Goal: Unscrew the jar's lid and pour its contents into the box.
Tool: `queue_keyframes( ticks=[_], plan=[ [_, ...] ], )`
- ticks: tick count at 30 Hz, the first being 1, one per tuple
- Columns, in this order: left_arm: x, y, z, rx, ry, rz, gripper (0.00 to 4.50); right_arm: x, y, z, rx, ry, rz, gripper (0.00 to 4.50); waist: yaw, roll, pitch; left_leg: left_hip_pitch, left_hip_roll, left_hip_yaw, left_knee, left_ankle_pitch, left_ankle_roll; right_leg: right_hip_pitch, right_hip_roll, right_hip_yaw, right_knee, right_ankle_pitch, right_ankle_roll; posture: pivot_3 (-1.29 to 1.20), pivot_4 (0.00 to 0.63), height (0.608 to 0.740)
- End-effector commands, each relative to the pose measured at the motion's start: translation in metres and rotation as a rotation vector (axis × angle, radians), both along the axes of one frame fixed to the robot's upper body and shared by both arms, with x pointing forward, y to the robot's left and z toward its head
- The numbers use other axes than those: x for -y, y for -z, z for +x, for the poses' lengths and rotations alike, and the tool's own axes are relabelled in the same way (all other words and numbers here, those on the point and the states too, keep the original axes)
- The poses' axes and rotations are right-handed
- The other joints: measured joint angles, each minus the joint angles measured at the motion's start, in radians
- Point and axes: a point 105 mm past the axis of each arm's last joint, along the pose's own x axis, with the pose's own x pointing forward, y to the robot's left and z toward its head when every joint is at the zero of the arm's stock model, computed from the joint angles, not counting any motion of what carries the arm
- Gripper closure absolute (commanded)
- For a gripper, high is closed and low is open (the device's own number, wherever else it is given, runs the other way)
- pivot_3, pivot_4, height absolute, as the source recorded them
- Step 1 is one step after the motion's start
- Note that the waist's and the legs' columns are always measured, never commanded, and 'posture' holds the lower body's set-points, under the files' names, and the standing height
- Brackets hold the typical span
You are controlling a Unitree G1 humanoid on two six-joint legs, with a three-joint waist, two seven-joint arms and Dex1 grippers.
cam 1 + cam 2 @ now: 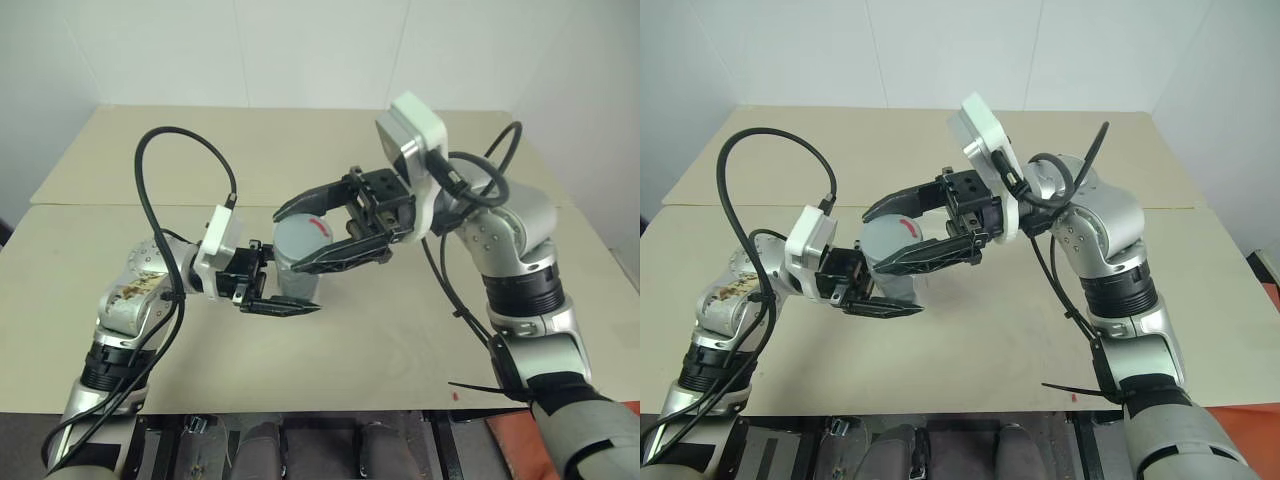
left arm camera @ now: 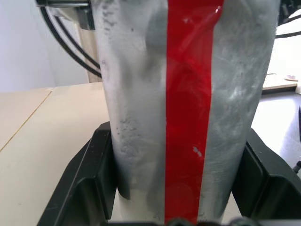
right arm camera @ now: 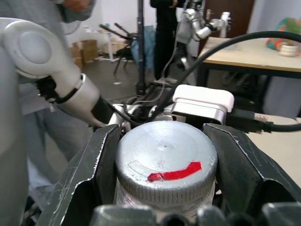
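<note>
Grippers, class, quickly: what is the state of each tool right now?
Left tool: shut on the jar, held up off the table.
Right tool: shut on the lid.

Lighting is pretty even and bright in the head views, soft overhead light, so the beige table point(image 1: 400, 330) only gets faint, fuzzy shadows under the arms. White walls at the top look a bit washed out. In the left wrist view the jar point(image 2: 141, 108) sits so close it's soft, and the right edge is blown out. Right wrist view: the lid point(image 3: 165, 160) is sharp with a gentle sheen, background room blurry.
</note>
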Motion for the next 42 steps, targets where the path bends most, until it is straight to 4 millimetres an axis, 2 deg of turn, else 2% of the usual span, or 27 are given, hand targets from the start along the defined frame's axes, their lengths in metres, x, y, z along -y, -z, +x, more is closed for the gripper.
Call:
queue_keyframes(
  ticks=[1, 3, 5, 6, 7, 17, 22, 27, 32, 38, 42],
  plan=[
    [-0.012, -0.029, 0.003, 0.086, -0.035, -0.078, 1.69, 0.0, 0.007, -0.008, -0.011, -0.088, -0.034, 1.72, 0.0, 0.0, 0.0, 0.0, 0.0, 0.0, 0.0, 0.0, 0.0, 0.0, 0.0, 0.0, 0.0, 0.0, 0.0, 0.0, 0.15, 0.74],
    [-0.012, -0.028, 0.003, 0.083, -0.036, -0.077, 1.69, -0.002, 0.007, -0.006, -0.003, -0.066, -0.023, 0.99, 0.0, 0.0, 0.0, 0.0, 0.0, 0.0, 0.0, 0.0, 0.0, 0.0, 0.0, 0.0, 0.0, 0.0, 0.0, 0.0, 0.15, 0.74],
    [-0.013, -0.028, 0.004, 0.08, -0.046, -0.08, 1.69, -0.002, 0.005, -0.004, -0.013, -0.039, -0.001, 0.51, 0.0, 0.0, 0.0, 0.0, 0.0, 0.0, 0.0, 0.0, 0.0, 0.0, 0.0, 0.0, 0.0, 0.0, 0.0, 0.0, 0.15, 0.74],
    [-0.013, -0.028, 0.005, 0.078, -0.057, -0.086, 1.69, -0.001, 0.003, -0.002, -0.018, -0.023, 0.006, 0.09, 0.0, 0.0, 0.0, 0.0, 0.0, 0.0, 0.0, 0.0, 0.0, 0.0, 0.0, 0.0, 0.0, 0.0, 0.0, 0.0, 0.15, 0.74],
    [-0.014, -0.028, 0.006, 0.074, -0.069, -0.088, 1.69, -0.001, 0.002, -0.001, -0.021, -0.008, 0.013, 0.04, 0.0, 0.0, 0.0, 0.0, 0.0, 0.0, 0.0, 0.0, 0.0, 0.0, 0.0, 0.0, 0.0, 0.0, 0.0, 0.0, 0.15, 0.74],
    [-0.032, -0.024, 0.017, 0.037, -0.22, -0.107, 1.69, 0.014, -0.003, 0.025, -0.042, 0.299, 0.088, 0.04, 0.0, 0.0, 0.0, 0.0, 0.0, 0.0, 0.0, 0.0, 0.0, 0.0, 0.0, 0.0, 0.001, 0.0, 0.0, 0.0, 0.15, 0.74],
    [-0.046, -0.017, 0.028, 0.012, -0.385, -0.137, 1.69, 0.026, 0.0, 0.039, -0.03, 0.547, 0.143, 0.04, 0.0, 0.0, 0.0, 0.0, 0.0, 0.0, 0.0, 0.0, 0.0, 0.0, 0.0, 0.0, 0.001, 0.0, 0.0, 0.0, 0.15, 0.74],
    [-0.047, -0.009, 0.043, 0.024, -0.579, -0.149, 1.69, 0.032, -0.004, 0.048, -0.04, 0.75, 0.201, 0.04, 0.001, 0.0, 0.0, 0.0, 0.0, 0.0, 0.0, 0.0, 0.0, 0.0, 0.0, 0.0, 0.0, 0.0, 0.0, 0.0, 0.15, 0.74],
    [-0.028, 0.001, 0.08, 0.033, -0.863, -0.215, 1.69, 0.017, -0.009, 0.053, -0.022, 0.905, 0.211, 0.04, 0.006, 0.0, 0.0, 0.0, 0.0, 0.0, 0.0, 0.0, 0.0, 0.0, -0.001, 0.0, 0.001, 0.0, 0.0, 0.0, 0.15, 0.74],
    [-0.016, 0.003, 0.092, 0.018, -0.989, -0.243, 1.69, 0.001, -0.014, 0.05, 0.01, 0.937, 0.207, 0.04, 0.005, 0.0, 0.0, 0.0, 0.0, 0.0, 0.0, 0.0, 0.0, 0.0, -0.001, 0.001, 0.001, 0.0, 0.0, 0.0, 0.15, 0.74],
    [-0.013, 0.005, 0.09, 0.006, -1.0, -0.246, 1.69, -0.007, -0.017, 0.05, 0.01, 0.946, 0.208, 0.04, 0.002, 0.0, 0.0, 0.0, 0.0, 0.0, 0.0, 0.0, 0.0, 0.0, -0.001, 0.0, 0.001, 0.0, 0.0, 0.0, 0.15, 0.74]
  ],
)
